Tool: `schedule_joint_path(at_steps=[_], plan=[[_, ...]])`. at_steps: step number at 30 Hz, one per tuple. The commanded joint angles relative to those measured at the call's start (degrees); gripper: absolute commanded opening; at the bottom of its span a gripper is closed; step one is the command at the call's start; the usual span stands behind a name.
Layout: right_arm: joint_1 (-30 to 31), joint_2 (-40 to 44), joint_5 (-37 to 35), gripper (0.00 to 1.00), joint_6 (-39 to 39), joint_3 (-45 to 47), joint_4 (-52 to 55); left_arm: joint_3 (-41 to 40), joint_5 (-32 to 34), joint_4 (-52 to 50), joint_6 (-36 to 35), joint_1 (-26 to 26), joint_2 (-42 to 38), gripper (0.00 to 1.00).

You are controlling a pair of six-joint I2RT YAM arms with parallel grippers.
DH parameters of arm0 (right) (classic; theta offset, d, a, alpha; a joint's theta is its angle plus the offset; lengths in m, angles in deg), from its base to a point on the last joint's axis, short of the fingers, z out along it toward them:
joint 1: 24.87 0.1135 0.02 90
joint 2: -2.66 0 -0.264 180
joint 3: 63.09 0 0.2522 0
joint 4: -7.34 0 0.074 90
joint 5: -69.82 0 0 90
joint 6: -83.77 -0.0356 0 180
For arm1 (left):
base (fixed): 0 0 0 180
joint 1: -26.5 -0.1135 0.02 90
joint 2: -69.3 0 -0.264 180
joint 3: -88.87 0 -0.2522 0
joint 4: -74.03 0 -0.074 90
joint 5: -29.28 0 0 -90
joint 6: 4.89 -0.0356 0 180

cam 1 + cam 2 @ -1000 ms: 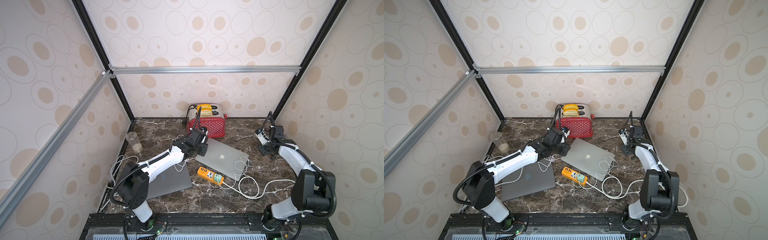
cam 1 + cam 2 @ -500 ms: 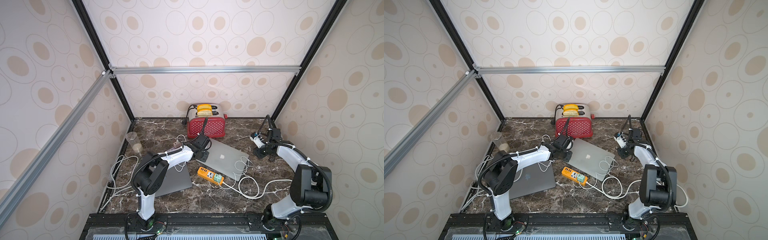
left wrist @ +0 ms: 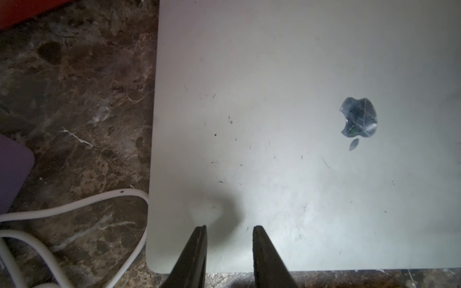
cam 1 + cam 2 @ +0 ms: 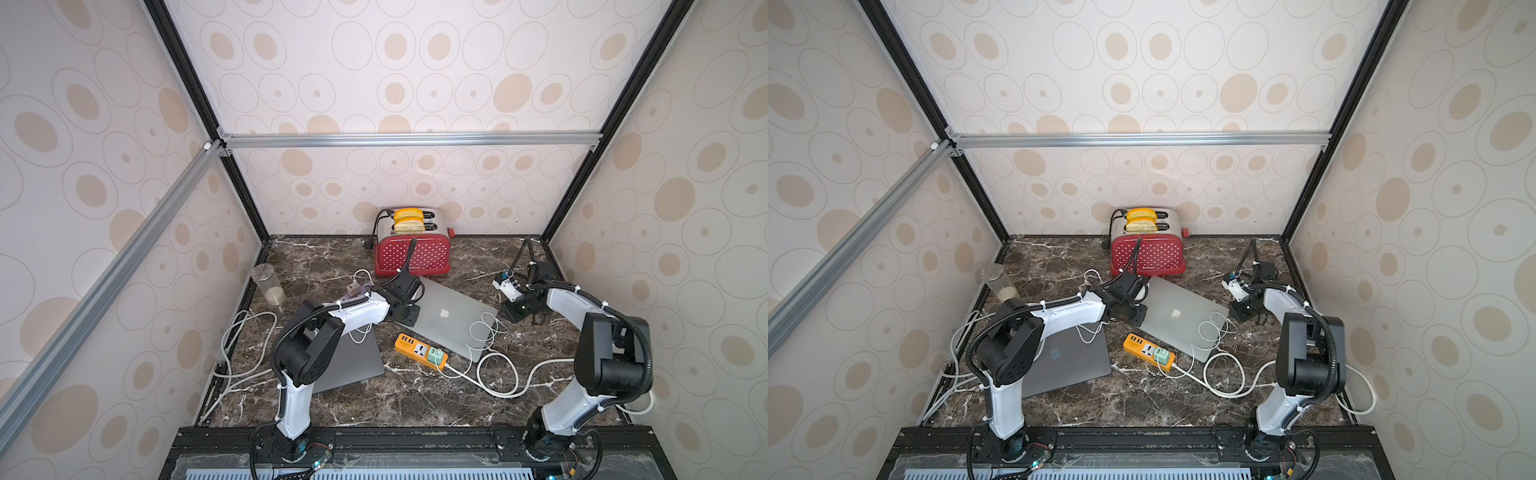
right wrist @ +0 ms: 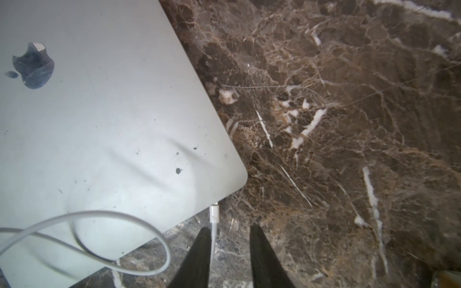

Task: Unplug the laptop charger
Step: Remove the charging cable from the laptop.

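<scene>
Closed silver laptop with Apple logo point(image 4: 449, 320) lay flat at mid table on the dark brown marble tabletop point(image 4: 415, 399), rotated at an angle, in front of the red polka-dot toaster point(image 4: 413, 257).

Task thing: the small white charger connector point(image 5: 214, 212) sat plugged into the laptop's side edge, right by a rounded corner, on the side facing the right arm. Its thin white cable point(image 5: 99, 213) looped over the lid and ran off the edge onto the marble.

Right gripper point(image 5: 230, 228) was low over the marble just beside that corner. Jaws apart, with a clear gap. The cable ran from the connector into the gap, close against one finger point(image 5: 199, 251); contact could not be told, and it was not clamped.

Left gripper point(image 3: 229, 228) sat over the opposite corner of the silver lid, jaws apart with nothing between them. Whether the tips touched the lid could not be told.

An orange power strip with a green adapter point(image 4: 419, 351) lay just in front of the silver laptop. A dark grey closed laptop point(image 4: 353, 361) lay partly under the left arm.
</scene>
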Motion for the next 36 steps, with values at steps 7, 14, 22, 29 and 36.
schedule_joint_path(at_steps=[7,14,22,29,36], plan=[[1.4,-3.3,0.0,0.26,1.5,-1.0,2.9,-0.2,-0.5,-0.1,1.8,0.4,0.6,0.33],[2.0,-4.3,-1.0,0.21,1.8,-0.9,3.3,-1.0,-0.2,0.1,2.1,0.4,0.6,0.33],[2.6,-5.1,-2.0,0.18,2.3,-1.0,3.4,-1.3,-0.6,0.1,2.5,0.4,1.1,0.33],[3.0,-5.6,-3.4,0.18,2.2,-1.2,3.2,-1.4,-0.9,0.3,2.6,0.5,1.2,0.33],[3.3,-6.3,-3.8,0.14,2.4,-1.7,3.2,-1.8,-1.1,0.6,3.0,0.5,1.4,0.33]])
